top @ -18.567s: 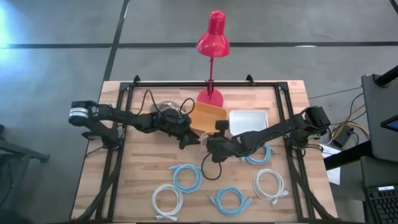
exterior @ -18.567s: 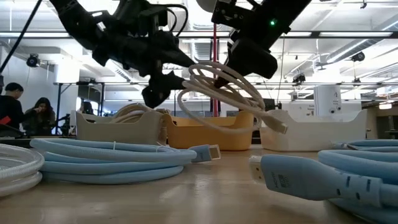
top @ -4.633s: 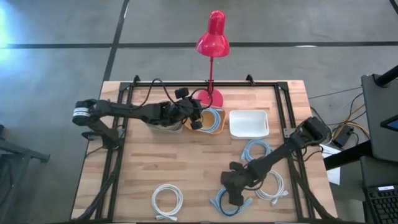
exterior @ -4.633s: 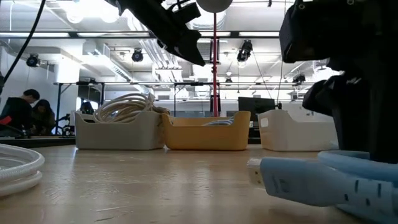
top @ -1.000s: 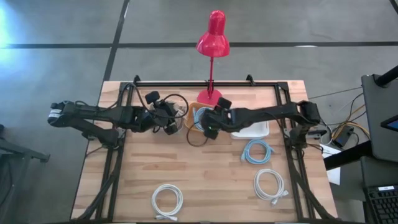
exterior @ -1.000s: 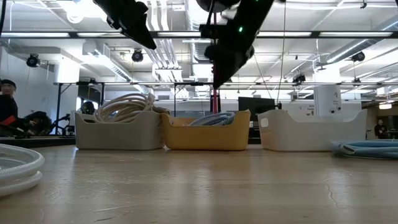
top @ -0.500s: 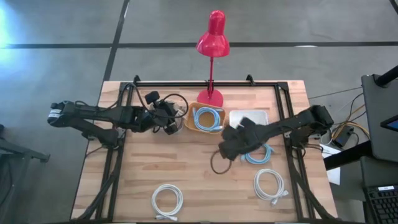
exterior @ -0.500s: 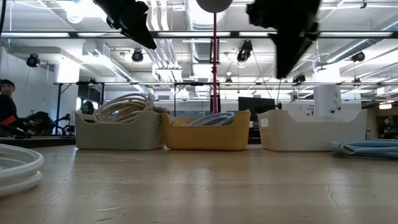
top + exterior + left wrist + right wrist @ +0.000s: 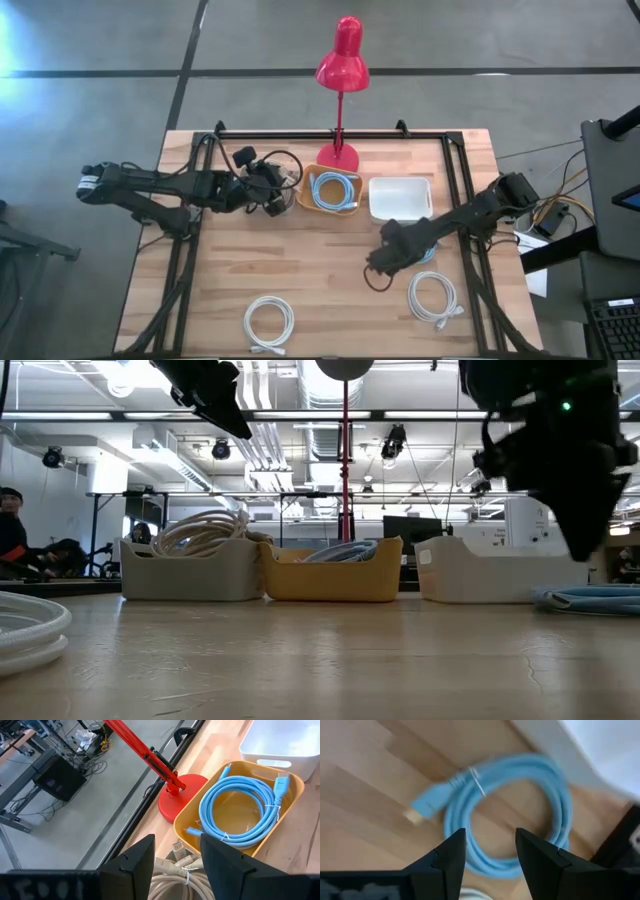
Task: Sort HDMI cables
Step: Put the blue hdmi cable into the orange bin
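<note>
Two jobs left by the look of it, blue first. Right gripper [image 9: 388, 252] hanging over the last loose light blue coiled HDMI cable [image 9: 512, 815], fingers partly open, nothing held, coil straight ahead between them on the right side of the wooden table [image 9: 250, 260]. Just beyond it the empty white plastic bin [image 9: 400, 198], and left of that the yellow-orange bin [image 9: 310, 205] with blue coils [image 9: 240, 807] already inside. Probably mid-approach for the third blue pickup: needs dropping straight down and pinching one side of the loop, then carrying over to the yellow bin. Two white coiled cables [image 9: 268, 322] [image 9: 433, 296] waiting near the front edge. Left gripper [image 9: 268, 190] parked open and empty above the grey bin [image 9: 185, 568] full of beige coils [image 9: 172, 877].
</note>
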{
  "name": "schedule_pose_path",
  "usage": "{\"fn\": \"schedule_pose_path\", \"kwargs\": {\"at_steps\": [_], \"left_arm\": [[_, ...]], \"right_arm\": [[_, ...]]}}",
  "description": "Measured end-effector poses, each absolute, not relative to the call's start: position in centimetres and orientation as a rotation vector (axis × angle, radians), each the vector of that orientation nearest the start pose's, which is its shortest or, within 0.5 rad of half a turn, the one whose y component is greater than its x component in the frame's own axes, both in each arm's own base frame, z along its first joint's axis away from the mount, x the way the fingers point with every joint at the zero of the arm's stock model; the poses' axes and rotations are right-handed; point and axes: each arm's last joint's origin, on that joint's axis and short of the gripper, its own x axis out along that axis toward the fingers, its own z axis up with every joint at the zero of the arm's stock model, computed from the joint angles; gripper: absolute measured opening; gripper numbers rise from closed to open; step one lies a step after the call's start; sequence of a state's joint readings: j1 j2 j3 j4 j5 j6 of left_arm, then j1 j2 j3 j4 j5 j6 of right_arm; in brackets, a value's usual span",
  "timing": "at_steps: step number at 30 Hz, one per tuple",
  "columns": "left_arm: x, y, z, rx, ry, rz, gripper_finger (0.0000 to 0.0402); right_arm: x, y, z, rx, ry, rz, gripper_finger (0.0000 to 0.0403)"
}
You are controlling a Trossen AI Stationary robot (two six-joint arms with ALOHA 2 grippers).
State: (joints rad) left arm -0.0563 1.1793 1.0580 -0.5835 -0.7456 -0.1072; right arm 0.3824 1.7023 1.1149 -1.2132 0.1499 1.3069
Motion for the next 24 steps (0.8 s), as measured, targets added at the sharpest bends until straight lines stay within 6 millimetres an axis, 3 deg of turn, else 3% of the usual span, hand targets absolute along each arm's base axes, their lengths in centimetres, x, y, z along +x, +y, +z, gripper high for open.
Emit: {"fn": "schedule_pose_path", "kwargs": {"at_steps": [7,14,24], "left_arm": [[23.8,0.6,32.0,0.18,0.624,0.693,0.0172],[23.8,0.6,32.0,0.177,0.622,0.694,0.0172],[23.9,0.6,32.0,0.172,0.614,0.695,0.0172]], "right_arm": [[23.8,9.7,16.4,0.504,1.634,-0.826,0.0168],[23.9,9.8,15.6,0.522,1.6,-0.651,0.0157],[22.8,9.3,13.5,0.512,1.591,-0.651,0.0146]]}}
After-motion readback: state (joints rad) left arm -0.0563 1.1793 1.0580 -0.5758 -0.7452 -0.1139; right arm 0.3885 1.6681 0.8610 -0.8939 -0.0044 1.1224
